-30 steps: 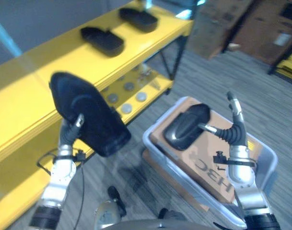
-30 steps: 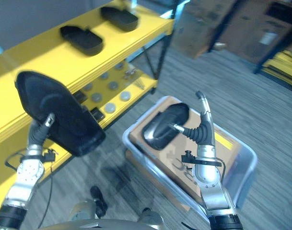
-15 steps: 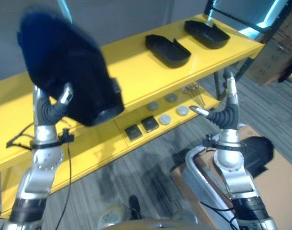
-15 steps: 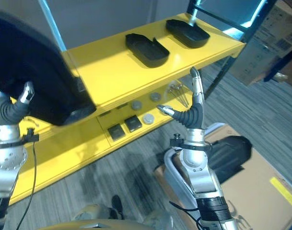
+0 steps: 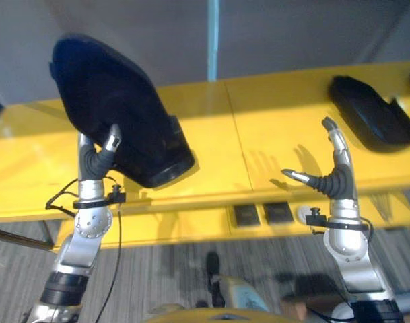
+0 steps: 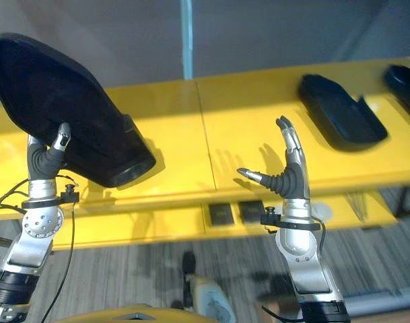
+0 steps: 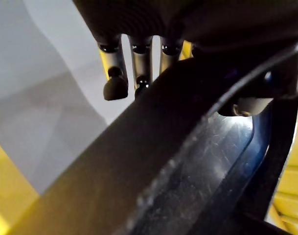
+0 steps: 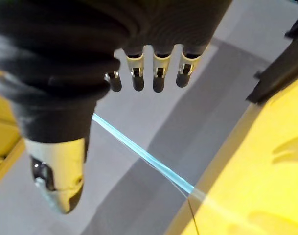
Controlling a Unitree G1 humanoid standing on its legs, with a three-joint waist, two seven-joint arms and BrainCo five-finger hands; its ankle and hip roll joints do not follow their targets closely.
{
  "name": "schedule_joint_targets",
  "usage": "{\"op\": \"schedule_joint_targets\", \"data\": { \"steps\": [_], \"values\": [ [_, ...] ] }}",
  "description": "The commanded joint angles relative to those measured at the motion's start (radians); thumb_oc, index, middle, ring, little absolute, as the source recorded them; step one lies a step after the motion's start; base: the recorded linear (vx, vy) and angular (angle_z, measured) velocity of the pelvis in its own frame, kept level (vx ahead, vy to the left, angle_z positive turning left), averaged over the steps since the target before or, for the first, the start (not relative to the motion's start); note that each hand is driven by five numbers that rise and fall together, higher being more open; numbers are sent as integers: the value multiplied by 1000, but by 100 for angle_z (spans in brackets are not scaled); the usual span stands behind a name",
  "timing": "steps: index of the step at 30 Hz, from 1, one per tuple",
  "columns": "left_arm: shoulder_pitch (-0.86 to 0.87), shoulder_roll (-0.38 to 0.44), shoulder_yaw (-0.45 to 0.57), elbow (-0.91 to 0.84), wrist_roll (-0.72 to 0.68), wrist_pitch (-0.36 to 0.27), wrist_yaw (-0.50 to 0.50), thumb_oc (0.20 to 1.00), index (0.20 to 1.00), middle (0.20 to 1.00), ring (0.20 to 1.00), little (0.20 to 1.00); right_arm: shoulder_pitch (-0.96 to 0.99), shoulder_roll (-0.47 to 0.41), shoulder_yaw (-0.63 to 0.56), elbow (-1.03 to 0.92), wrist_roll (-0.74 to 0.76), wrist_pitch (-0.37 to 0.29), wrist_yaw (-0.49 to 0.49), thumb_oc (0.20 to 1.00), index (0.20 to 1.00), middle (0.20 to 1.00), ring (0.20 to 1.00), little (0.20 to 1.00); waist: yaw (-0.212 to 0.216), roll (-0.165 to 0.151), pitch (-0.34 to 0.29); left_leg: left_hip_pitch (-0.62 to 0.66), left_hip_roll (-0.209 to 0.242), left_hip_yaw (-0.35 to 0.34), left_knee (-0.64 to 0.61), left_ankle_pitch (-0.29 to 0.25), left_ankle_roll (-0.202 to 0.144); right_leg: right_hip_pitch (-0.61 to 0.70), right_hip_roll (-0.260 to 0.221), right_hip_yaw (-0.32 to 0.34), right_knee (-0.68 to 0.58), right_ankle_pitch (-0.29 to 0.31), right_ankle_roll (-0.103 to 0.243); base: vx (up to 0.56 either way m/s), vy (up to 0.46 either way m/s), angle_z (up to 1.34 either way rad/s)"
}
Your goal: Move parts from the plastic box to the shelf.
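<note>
— Part location? 
— Gripped in the left hand, fingers curled round it, raised over the yellow shelf.
— Right hand? 
— Fingers straight, nothing held — raised before the shelf.

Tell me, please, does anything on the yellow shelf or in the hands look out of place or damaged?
Nothing stands out. The left hand holds a large black part tilted above the yellow shelf, not yet set down. Another black part lies flat on the shelf. The right hand is open and holds nothing.
</note>
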Motion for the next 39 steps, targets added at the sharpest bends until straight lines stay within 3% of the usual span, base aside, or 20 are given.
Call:
{"op": "schedule_joint_targets", "data": {
  "steps": [1, 3, 4, 6, 9, 11, 12, 14, 19, 20, 26, 36, 39],
  "values": [
    [-52, 44, 84, -46, -151, -42, -46, 200, 200, 200, 200, 200, -54, -34, -39, -66, 36, -31, 26, 1000, 1000, 1000, 1000, 1000, -8, -23, -1, -126, 220, -8, 220, -104, -118, 200, -126, 50, 11, -280, 323, 95, -144, -47],
    [-51, 43, 86, -48, -154, -42, -49, 200, 200, 200, 200, 200, -54, -35, -40, -67, 38, -31, 27, 1000, 1000, 1000, 1000, 1000, -12, -17, 0, -140, 228, -12, 248, -116, -120, 199, -120, 46, 12, -281, 321, 58, -116, -35],
    [-35, 27, 92, -27, -189, -35, -67, 200, 200, 200, 200, 200, -38, -55, -62, -63, 53, -20, 43, 1000, 1000, 1000, 1000, 1000, -4, -21, 28, -216, 231, -29, 388, -55, -152, 234, -135, 43, 9, -296, 295, 88, -116, -9],
    [-31, 16, 96, 4, -240, -38, -94, 200, 200, 200, 200, 200, -36, -70, -81, -58, 71, -14, 56, 1000, 1000, 1000, 1000, 1000, -14, -20, 38, -265, 232, -43, 447, -56, -157, 248, -139, 38, 3, -304, 279, 117, -50, -43],
    [-65, 17, 71, 107, -334, -23, -140, 200, 200, 200, 200, 200, -36, -68, -101, -62, 87, -3, 52, 1000, 1000, 1000, 1000, 1000, -50, 2, 20, -196, 312, 0, 161, -45, -152, 229, -162, 31, 22, -325, 293, 119, 149, -47],
    [-95, 33, 47, 157, -373, -13, -166, 200, 200, 200, 200, 200, -48, -64, -105, -52, 81, -4, 36, 1000, 1000, 1000, 1000, 1000, -73, 29, 15, -175, 327, 9, 27, 1, -159, 212, -154, 28, 29, -338, 299, 21, 145, -57],
    [-97, 33, 47, 160, -377, -15, -170, 200, 200, 200, 200, 200, -46, -64, -107, -53, 81, -4, 36, 1000, 1000, 1000, 1000, 1000, -70, 29, 14, -164, 325, 12, 6, 11, -160, 212, -154, 30, 30, -339, 298, 111, 175, -44],
    [-152, 64, -1, 272, -429, 18, -205, 200, 200, 200, 200, 200, -33, -46, -105, -55, 51, 4, 28, 1000, 1000, 1000, 1000, 1000, -107, 60, -6, -124, 327, 58, -83, 62, -180, 212, -145, 16, 16, -331, 311, 142, 182, -13],
    [-217, 142, -35, 379, -472, 40, -251, 200, 200, 200, 200, 200, -39, -11, -75, -56, 69, 5, 39, 1000, 1000, 1000, 1000, 1000, -124, 78, -1, -109, 308, 105, -117, 72, -174, 201, -150, 42, -8, -306, 328, 34, 121, -28],
    [-225, 209, -29, 414, -452, 46, -279, 200, 200, 200, 200, 200, -46, -13, -54, -51, 56, 1, 58, 1000, 1000, 1000, 1000, 1000, -118, 80, 3, -106, 302, 131, -134, 76, -173, 183, -153, 58, -23, -288, 340, 0, 81, -15],
    [-214, 321, -9, 472, -442, 65, -323, 200, 200, 200, 200, 200, -59, -31, -50, -44, 61, -1, 80, 1000, 1000, 1000, 1000, 1000, -105, 83, 11, -111, 301, 157, -145, 82, -169, 154, -155, 72, -44, -263, 357, -15, 38, -13],
    [-175, 522, -4, 518, -382, 91, -408, 200, 200, 200, 200, 200, -100, -48, -5, -34, 100, -26, 122, 1000, 1000, 1000, 1000, 1000, -83, 85, 27, -130, 304, 163, -148, 93, -168, 117, -157, 64, -49, -247, 369, -8, -1, 0],
    [-172, 537, -14, 515, -378, 96, -421, 200, 200, 200, 200, 200, -103, -50, 1, -34, 101, -28, 129, 1000, 1000, 1000, 1000, 1000, -81, 83, 32, -133, 305, 162, -149, 95, -168, 112, -157, 62, -48, -245, 369, 0, 0, 0]
  ]
}}
